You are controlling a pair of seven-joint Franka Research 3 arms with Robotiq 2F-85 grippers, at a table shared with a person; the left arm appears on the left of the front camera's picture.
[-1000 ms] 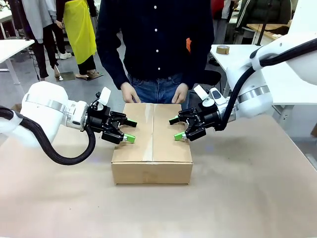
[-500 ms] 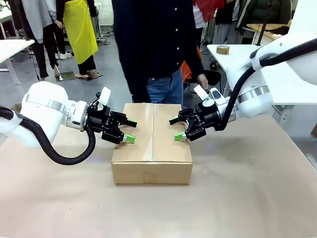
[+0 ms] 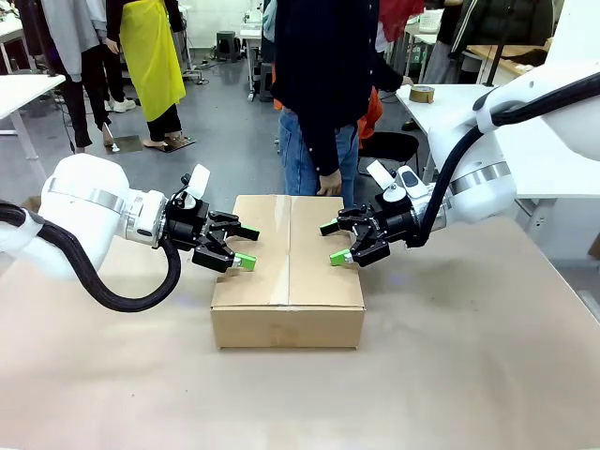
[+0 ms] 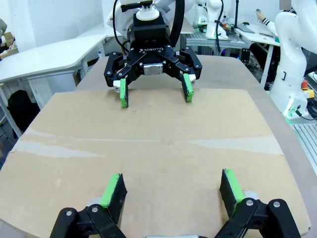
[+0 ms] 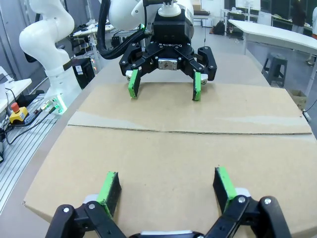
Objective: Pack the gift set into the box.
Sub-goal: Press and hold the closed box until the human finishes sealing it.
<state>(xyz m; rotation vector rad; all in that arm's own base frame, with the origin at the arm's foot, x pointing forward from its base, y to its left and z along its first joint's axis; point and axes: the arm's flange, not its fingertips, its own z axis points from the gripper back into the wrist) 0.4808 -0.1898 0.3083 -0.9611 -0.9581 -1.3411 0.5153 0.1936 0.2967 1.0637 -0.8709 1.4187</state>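
From the front, the cardboard carton (image 3: pixel 288 272) sits shut in the middle of the worktop (image 3: pixel 469 375), its two top flaps meeting along a seam that runs away from the robot toward the person (image 3: pixel 323 84) at the far side, who stands turned sideways just behind it; the left gripper (image 3: pixel 241 246) hangs over the carton's left flap and the right gripper (image 3: pixel 335 243) over its right flap, each with its jaws spread wide and holding nothing, the two facing one another across the seam and about equally near to it; the gift set itself is nowhere to be made out, and with the flaps down I'd judge it is already inside, though that can't be checked.

Through the left wrist camera, the left gripper (image 4: pixel 172 191) hovers low over the brown top, green pads (image 4: pixel 113 189) well apart; a strip of clear tape (image 4: pixel 148 145) crosses the picture between it and the right gripper (image 4: pixel 154 90) beyond, also splayed.

Through the right wrist camera, the right gripper (image 5: pixel 167 186) floats just above its flap, pads apart, the seam (image 5: pixel 188 132) lying crosswise ahead and the left gripper (image 5: pixel 165 87) past it; either arm looks equally placed to press its own flap down.
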